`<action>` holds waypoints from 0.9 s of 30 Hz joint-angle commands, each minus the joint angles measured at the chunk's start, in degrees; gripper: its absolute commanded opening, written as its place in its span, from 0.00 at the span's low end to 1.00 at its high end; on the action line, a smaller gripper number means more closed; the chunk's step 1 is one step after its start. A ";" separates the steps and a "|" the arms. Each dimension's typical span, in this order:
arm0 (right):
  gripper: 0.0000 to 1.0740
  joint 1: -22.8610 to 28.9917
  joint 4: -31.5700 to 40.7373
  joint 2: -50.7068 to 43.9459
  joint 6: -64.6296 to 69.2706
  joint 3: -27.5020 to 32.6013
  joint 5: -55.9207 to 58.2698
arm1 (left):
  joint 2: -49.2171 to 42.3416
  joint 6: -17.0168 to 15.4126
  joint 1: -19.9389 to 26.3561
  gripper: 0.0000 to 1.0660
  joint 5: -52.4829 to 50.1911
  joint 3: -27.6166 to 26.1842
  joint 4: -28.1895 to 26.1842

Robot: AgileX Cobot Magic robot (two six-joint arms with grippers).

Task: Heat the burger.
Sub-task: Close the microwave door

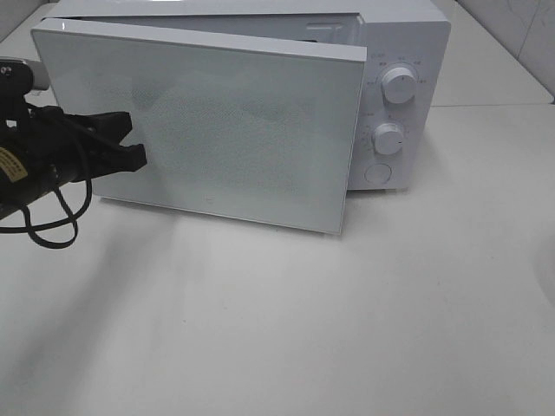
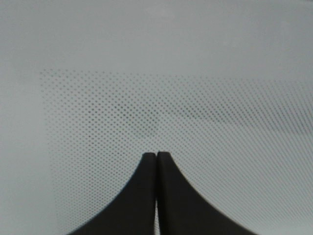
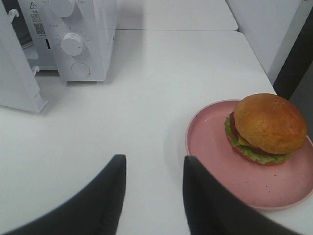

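Left claw (image 2: 156, 155), jaws pressed together, faces the microwave door (image 1: 217, 121). Right claw (image 3: 154, 169), spread and empty, hovers beside the plate (image 3: 215, 156) bearing the burger (image 3: 266, 127).

Your left gripper (image 1: 137, 143) sits at the scene's left, fingers pressed fully together with tips pointing right, while your right gripper (image 3: 154, 169) has its jaws parted, nothing between them, angled down.

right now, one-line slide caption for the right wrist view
Open right gripper beside the burger on its pink plate, microwave beyond.
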 commanded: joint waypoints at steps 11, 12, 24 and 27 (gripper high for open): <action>0.38 -0.29 0.00 -1.66 -0.40 0.00 -0.34 | 4.30 0.52 -3.61 0.00 1.55 -7.22 -3.09; 0.38 -0.29 0.00 -1.66 -0.40 0.00 -0.34 | 4.81 0.52 -4.13 0.00 1.55 -8.31 -3.78; 0.38 -0.29 -0.06 -1.66 -0.40 0.00 -0.34 | 6.82 1.72 -5.50 0.00 1.49 -12.49 -9.34; 0.38 -0.29 -0.06 -1.66 -0.40 0.00 -0.34 | 6.93 1.78 -5.79 0.00 1.20 -12.61 -10.20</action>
